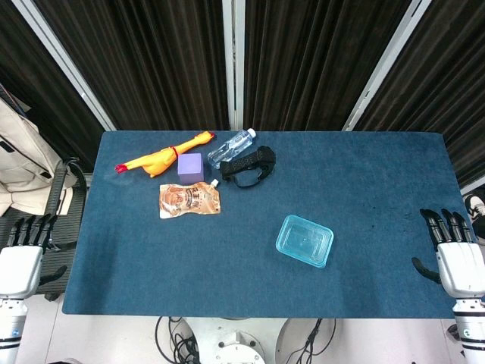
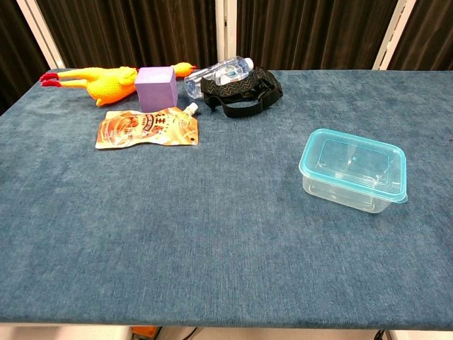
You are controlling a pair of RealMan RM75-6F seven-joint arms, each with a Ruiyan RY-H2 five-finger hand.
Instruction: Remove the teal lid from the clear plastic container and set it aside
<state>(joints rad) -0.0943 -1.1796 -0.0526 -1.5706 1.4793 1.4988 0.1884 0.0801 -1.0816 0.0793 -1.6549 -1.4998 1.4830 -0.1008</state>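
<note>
From up here I see the clear plastic container (image 1: 305,241) sitting on the blue bench (image 1: 364,182), a bit right of the middle and toward my near edge. The teal lid (image 2: 353,161) is on top of it, flat and snapped down all around as far as I can tell. My right hand (image 1: 457,256) is parked over the right end of the bench, and my left hand (image 1: 21,254) is parked off the left edge. Both hold nothing, and the fingers (image 1: 442,225) on each look straight and a little apart. The box lies at about nine o'clock from my right hand, and at about three o'clock from my left hand. The right hand is much nearer, so I think that is the one to send in first. The left hand has most of the bench to cross. The box is longer one way than the other. In the head view its long side runs from about ten o'clock to four o'clock, so it sits a bit crooked to the bench edge. One short end points down toward my right hand's side, which should make that end easy to reach. The lid faces straight up. I would guess I need one hand to hold the box down while the other lifts the lid. The toys, the bottle and the pouch are well apart from the box, far over at ten o'clock.
</note>
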